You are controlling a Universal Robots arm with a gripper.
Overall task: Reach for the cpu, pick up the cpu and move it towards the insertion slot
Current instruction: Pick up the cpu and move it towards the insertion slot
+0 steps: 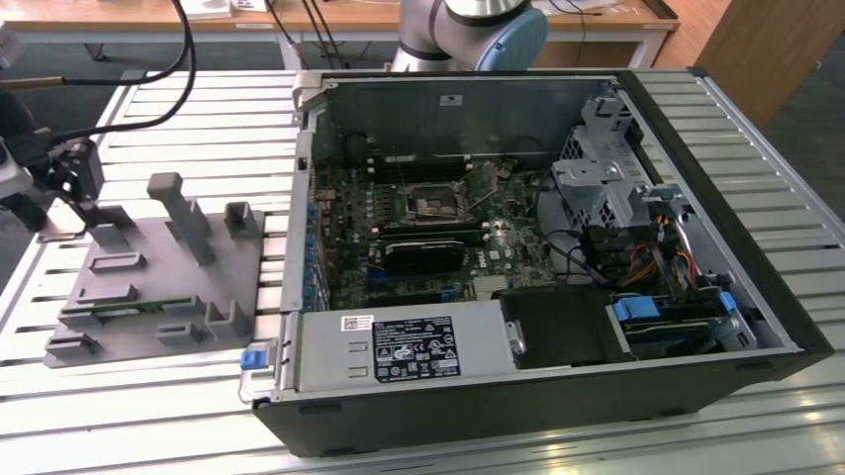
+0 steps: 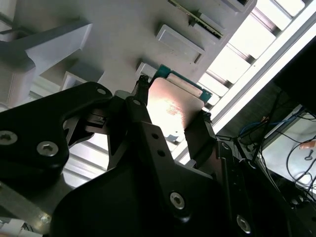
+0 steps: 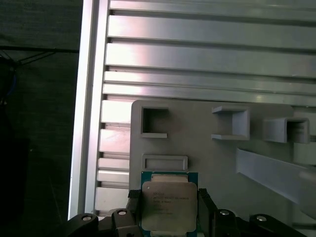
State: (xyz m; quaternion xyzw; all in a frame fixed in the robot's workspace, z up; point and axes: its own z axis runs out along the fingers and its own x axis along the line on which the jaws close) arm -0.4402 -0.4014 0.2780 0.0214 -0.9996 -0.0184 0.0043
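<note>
In the exterior view, the black gripper (image 1: pixel 87 213) hangs over the far end of the grey plastic fixture tray (image 1: pixel 158 287), on the exterior view's left of the slatted aluminium bench (image 1: pixel 555 450). Well apart from it, the open black computer case (image 1: pixel 779 317) holds the motherboard. On that board sits the insertion slot (image 1: pixel 433 203), a square dark socket in a silvery frame. A narrow green circuit strip (image 1: pixel 126 310) lies in one tray groove.

In the second wrist view, the cpu (image 2: pixel 173 103), a small flat square chip with a silvery metal lid on a green board, sits between the two black fingers (image 2: pixel 143 118). The fingers are closed in against two opposite edges of it, well above the tray. It has lifted off its seat.

In the first wrist view, the cpu (image 3: pixel 169 205) shows its lid squarely, with a finger at each side edge. Beyond it, the tray's shallow rectangular recess (image 3: pixel 164 162) and square open pockets (image 3: pixel 154 122) show nothing inside.

The chip looks light, stiff and thin. Its smooth lid looks slippery and its underside is probably delicate, so the side edges are the right place to hold it, with a modest squeeze and the chip kept level.
</note>
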